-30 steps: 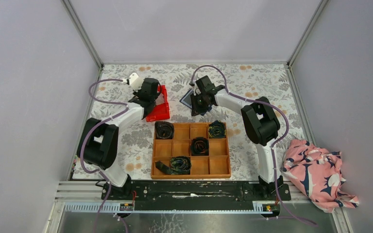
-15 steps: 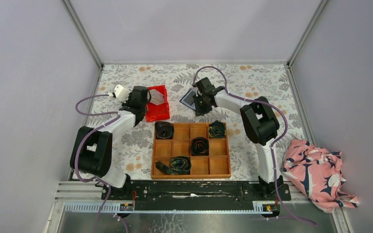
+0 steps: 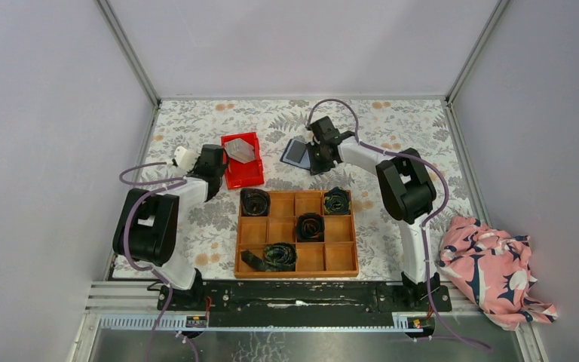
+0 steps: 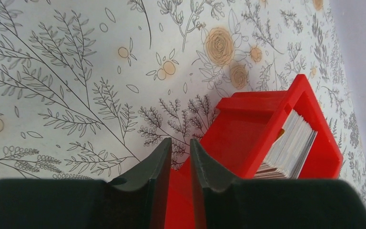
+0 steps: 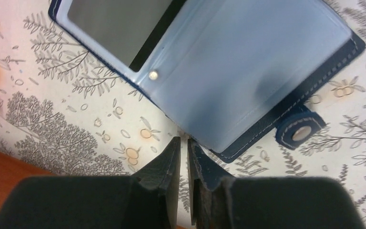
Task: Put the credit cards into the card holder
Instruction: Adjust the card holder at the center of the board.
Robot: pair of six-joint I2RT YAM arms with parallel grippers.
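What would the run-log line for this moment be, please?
left jaws: at bin edge | cards: stacked in bin | right jaws: beside wallet | wallet: open

**Left arm, black-and-white, six-joint** (image 3: pixel 151 226): was folded at the elbow, with the forearm angled forward and inward.

**Left end effector, black, two-finger** (image 4: pixel 180 145): pointed forward and down. Its fingers stood a narrow slot apart; whether it gripped anything could not be told.

**Right arm, black-and-white, six-joint** (image 3: pixel 403 188): was raised at the elbow, with the forearm reaching forward and leftward.

**Right end effector, black, two-finger** (image 5: pixel 184 140): was tipped downward. Its fingers were nearly together with a thin slit between them; grip undetermined.
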